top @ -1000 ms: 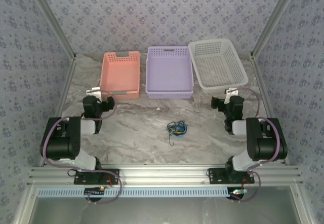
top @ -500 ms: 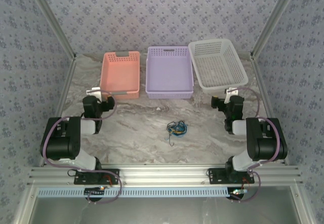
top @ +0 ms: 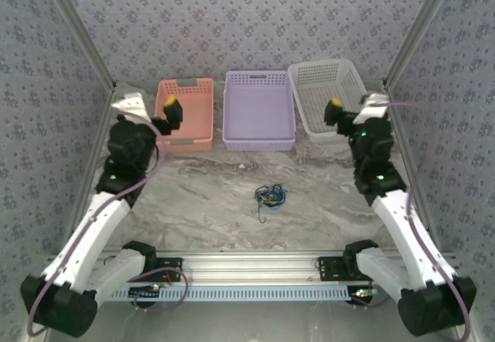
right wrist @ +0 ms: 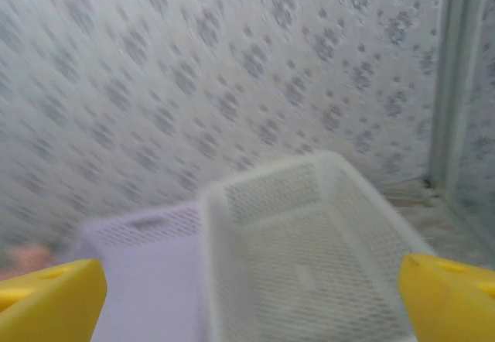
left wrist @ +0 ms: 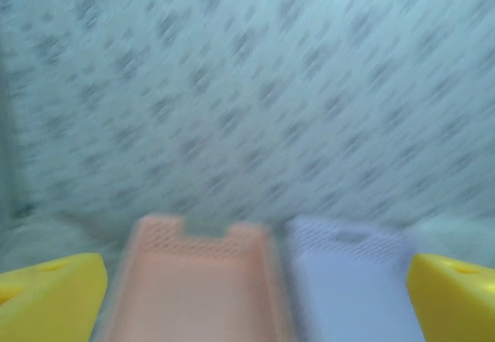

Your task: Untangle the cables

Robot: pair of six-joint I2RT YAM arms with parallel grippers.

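Observation:
The cables lie in a small knot of black, blue and yellowish cords on the marble table, in front of the purple basket. A loose black end trails toward the near side. My left gripper is raised at the back left, over the near end of the pink basket, well away from the cables. In the left wrist view its yellow fingers stand wide apart with nothing between them. My right gripper hangs at the back right by the white basket, its yellow fingers also wide apart and empty.
Three baskets line the back of the table: pink, purple and white mesh. Aluminium posts and patterned walls close in both sides and the back. A metal rail runs along the near edge.
Both arms have unfolded from their low rest pose and lifted, carrying the grippers up and back toward the baskets. The cables have not moved.

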